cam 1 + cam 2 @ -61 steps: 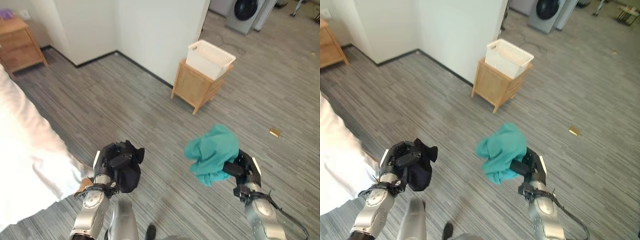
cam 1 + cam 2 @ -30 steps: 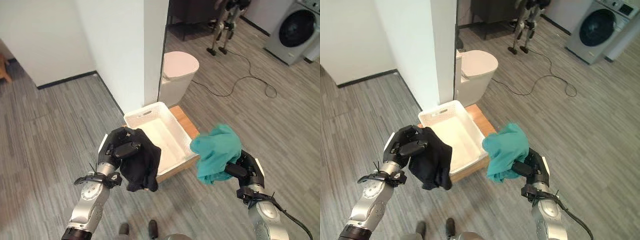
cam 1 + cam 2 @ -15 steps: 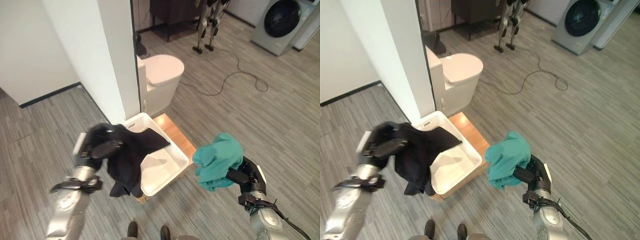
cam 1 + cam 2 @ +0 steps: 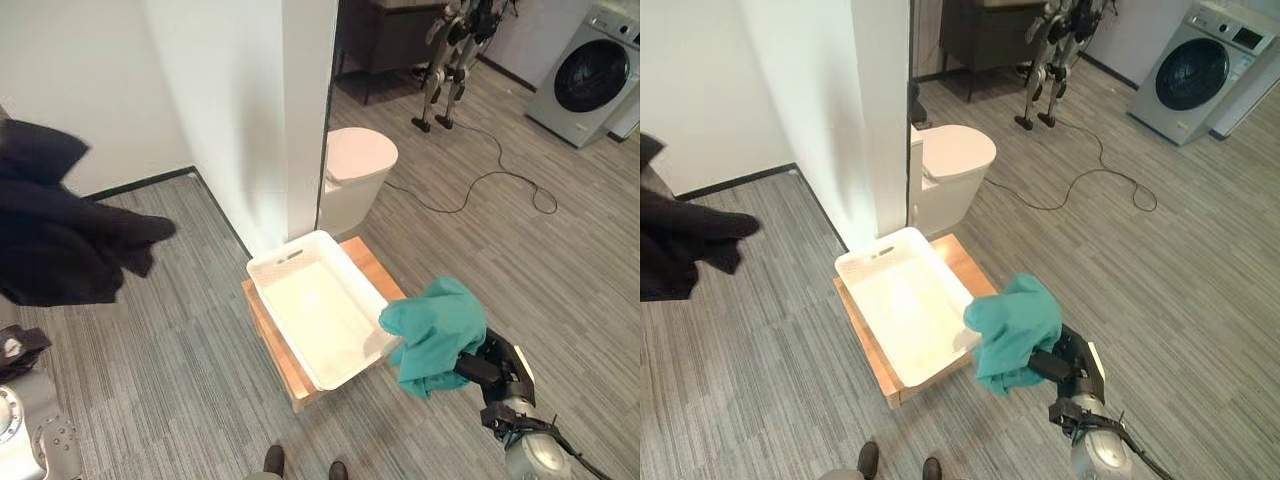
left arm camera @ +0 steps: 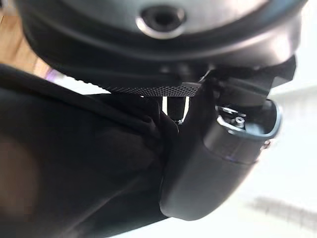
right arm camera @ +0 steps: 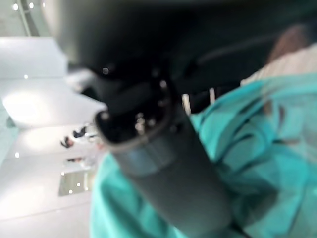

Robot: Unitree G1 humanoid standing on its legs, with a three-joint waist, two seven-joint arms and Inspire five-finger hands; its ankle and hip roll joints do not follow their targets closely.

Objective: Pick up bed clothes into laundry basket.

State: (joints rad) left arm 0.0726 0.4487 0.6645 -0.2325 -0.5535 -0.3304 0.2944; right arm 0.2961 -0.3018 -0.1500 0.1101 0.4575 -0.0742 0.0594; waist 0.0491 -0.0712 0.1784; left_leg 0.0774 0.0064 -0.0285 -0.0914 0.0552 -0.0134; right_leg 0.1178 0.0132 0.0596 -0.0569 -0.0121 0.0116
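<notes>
The white laundry basket point(image 4: 262, 268) stands with nothing in it on a low wooden stand point(image 4: 268, 330). A black garment point(image 4: 60, 240) hangs high at the far left, well away from the basket. My left hand point(image 5: 218, 158) is shut on this black cloth point(image 5: 74, 163), the thumb pressed against it. A teal garment point(image 4: 435, 335) is bunched just past the basket's near right corner. My right hand point(image 4: 497, 368) is shut on it from below, and the teal folds point(image 6: 257, 148) wrap its fingers.
A white wall corner point(image 4: 300, 100) rises right behind the basket. A white lidded toilet point(image 4: 358, 165) sits beside it. Farther back are a floor cable point(image 4: 490, 185), another standing robot point(image 4: 455, 40) and a washing machine point(image 4: 590, 70). Grey plank floor point(image 4: 180, 380) surrounds the stand.
My left arm has swung up and to the left, carrying the black garment off the basket's edge. The teal garment stays held by the basket's right corner. The camera has shifted.
</notes>
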